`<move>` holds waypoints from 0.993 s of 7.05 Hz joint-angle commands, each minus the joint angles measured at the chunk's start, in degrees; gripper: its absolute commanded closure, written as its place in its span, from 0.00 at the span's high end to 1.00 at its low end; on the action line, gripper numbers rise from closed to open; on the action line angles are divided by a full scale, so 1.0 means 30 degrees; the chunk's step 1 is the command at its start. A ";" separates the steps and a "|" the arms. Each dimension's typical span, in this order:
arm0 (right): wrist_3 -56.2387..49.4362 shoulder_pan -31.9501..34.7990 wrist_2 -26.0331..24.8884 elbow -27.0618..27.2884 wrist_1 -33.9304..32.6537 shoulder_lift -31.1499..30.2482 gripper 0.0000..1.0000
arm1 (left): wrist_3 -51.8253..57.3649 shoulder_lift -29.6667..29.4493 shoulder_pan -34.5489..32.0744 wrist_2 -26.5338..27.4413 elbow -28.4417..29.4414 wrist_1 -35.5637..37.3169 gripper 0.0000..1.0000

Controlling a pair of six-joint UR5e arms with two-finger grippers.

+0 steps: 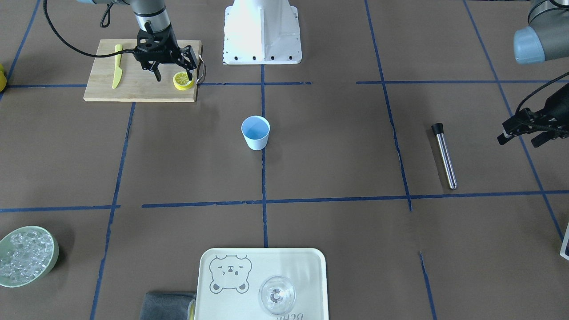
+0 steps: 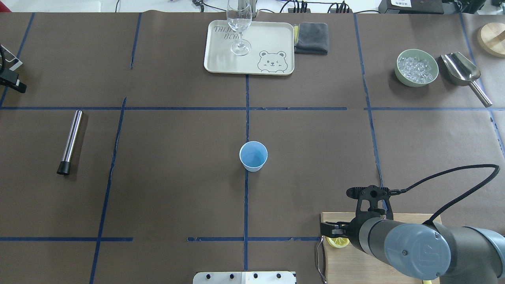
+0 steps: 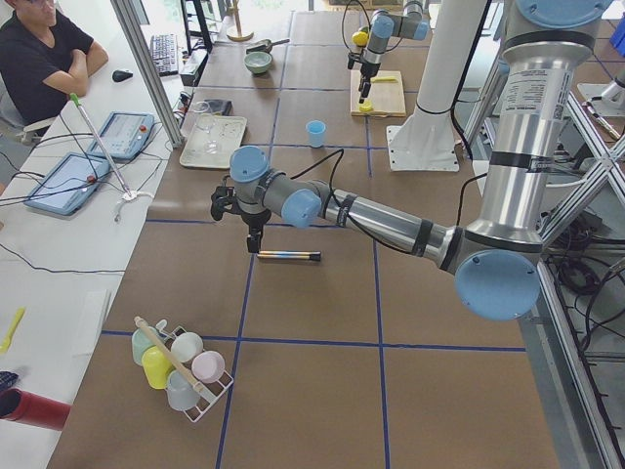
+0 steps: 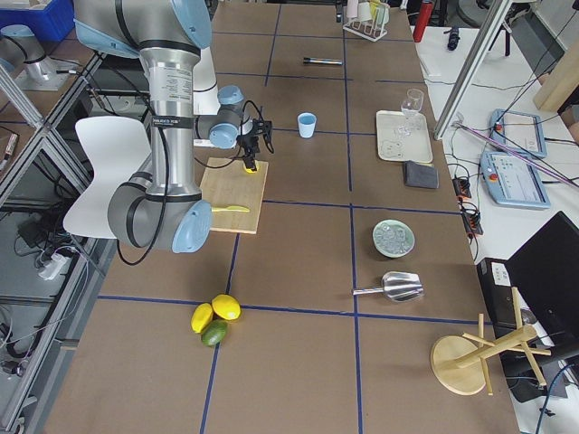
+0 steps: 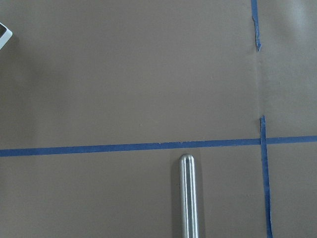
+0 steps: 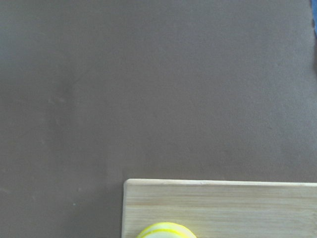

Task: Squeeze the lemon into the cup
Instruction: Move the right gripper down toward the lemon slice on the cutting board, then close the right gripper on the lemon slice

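The lemon (image 1: 182, 80), a round yellow slice with pale spokes, lies at the corner of a wooden cutting board (image 1: 133, 91) nearest the cup. My right gripper (image 1: 174, 75) hangs open near it, above the board, and does not touch it. In the right wrist view only the lemon's top edge (image 6: 166, 230) shows. The pale-blue cup (image 1: 255, 132) stands upright mid-table, also seen from overhead as the cup (image 2: 253, 156), well apart from both grippers. My left gripper (image 1: 520, 138) hovers open and holds nothing at the right of the front view.
A yellow knife (image 1: 117, 66) lies on the board. A steel rod with a black tip (image 1: 444, 155) lies near the left gripper. A tray (image 1: 213, 302) carries a clear glass (image 1: 277, 294). A green bowl of ice (image 1: 26, 255) and a grey cloth (image 1: 166, 306) sit along the operators' edge.
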 commanded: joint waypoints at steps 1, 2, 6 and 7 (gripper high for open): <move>0.0203 -0.0172 0.0007 -0.0211 0.0185 0.0421 1.00 | 0.0039 -0.0010 0.0010 0.0001 0.0030 -0.0031 1.00; 0.0232 -0.0259 -0.0079 -0.0589 0.0185 0.0423 1.00 | 0.0039 0.0019 0.0010 0.0001 0.0031 -0.0032 1.00; 0.0203 -0.0582 0.0007 -0.0827 0.0185 0.0452 1.00 | 0.0127 0.0019 0.0010 -0.0028 0.0206 -0.0061 1.00; 0.0203 -0.0582 0.0066 -0.0827 0.0185 0.0452 1.00 | 0.0127 0.0019 0.0010 -0.0028 0.0206 -0.0061 1.00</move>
